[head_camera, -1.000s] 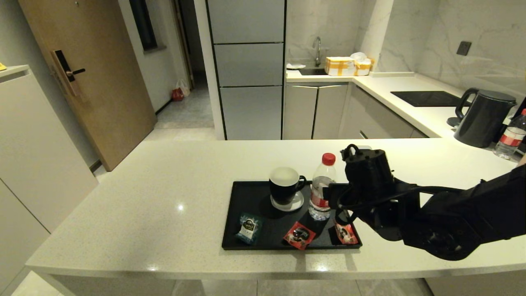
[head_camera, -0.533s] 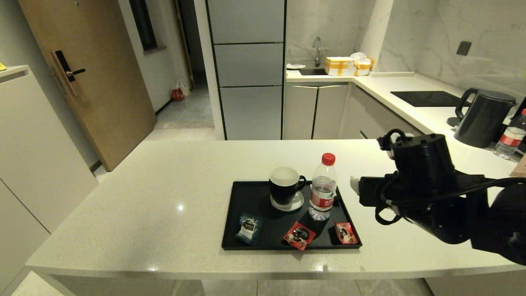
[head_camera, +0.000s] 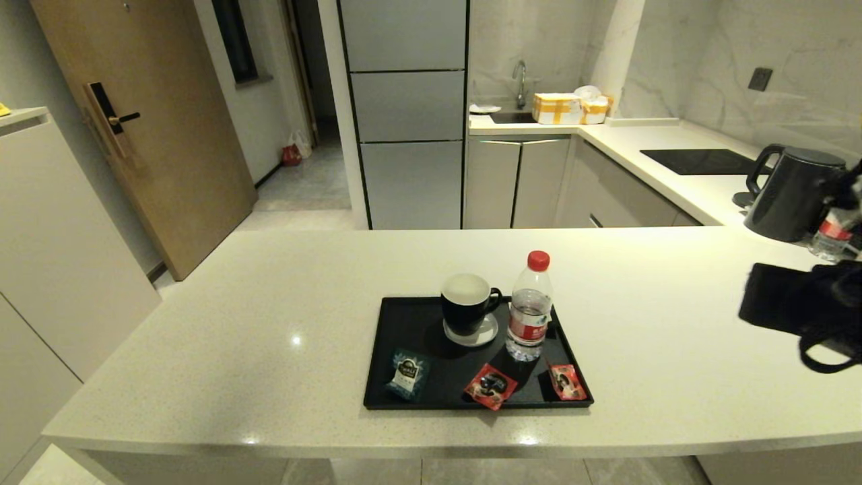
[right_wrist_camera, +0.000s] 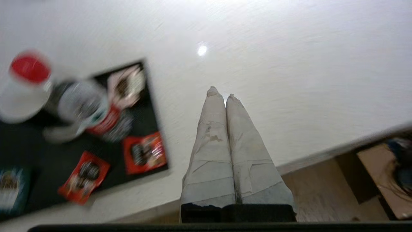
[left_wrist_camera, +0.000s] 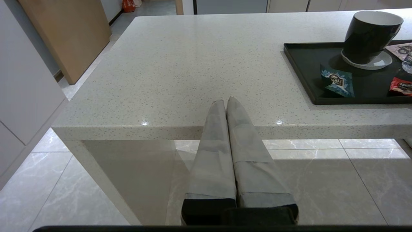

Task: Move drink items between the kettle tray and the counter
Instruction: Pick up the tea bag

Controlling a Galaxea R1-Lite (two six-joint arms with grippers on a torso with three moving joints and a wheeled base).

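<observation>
Setting: kitchen with pale speckled counter (head_camera: 269, 316), black kettle (head_camera: 794, 195) at far right, a second bottle (head_camera: 834, 232) beside it.
Tray: black kettle tray (head_camera: 404, 316) sits mid-counter near the front edge, holding everything below.
Bottle: clear water bottle (head_camera: 530, 306), red cap and red label, upright on the tray's right half, just beside the black mug (head_camera: 466, 303) on its saucer (head_camera: 488, 333).
Sachets: teal sachet (head_camera: 407, 372) front left of tray; red sachet (head_camera: 491, 386) front middle, corner at the rim; second red sachet (head_camera: 566, 381) at front right corner. All lie flat.
Right gripper: right gripper (right_wrist_camera: 219, 93) over bare counter to the right of the tray, well apart from the items; taped fingers pressed together, holding nothing. Head view shows only the arm's dark bulk at the right edge.
Left gripper: left gripper (left_wrist_camera: 225, 101) parked low at the counter's front edge, left of the tray; fingers closed on nothing.
Step judged: arm stands clear; all items on tray, none yet on the bare counter.
How to do it well: spread fingers before approach; take bottle at the label band, lift straight to spare the mug; sachets are thin, so pinch at a raised edge.
Risk: bottle is tall and light, likely to tip if nudged.
</observation>
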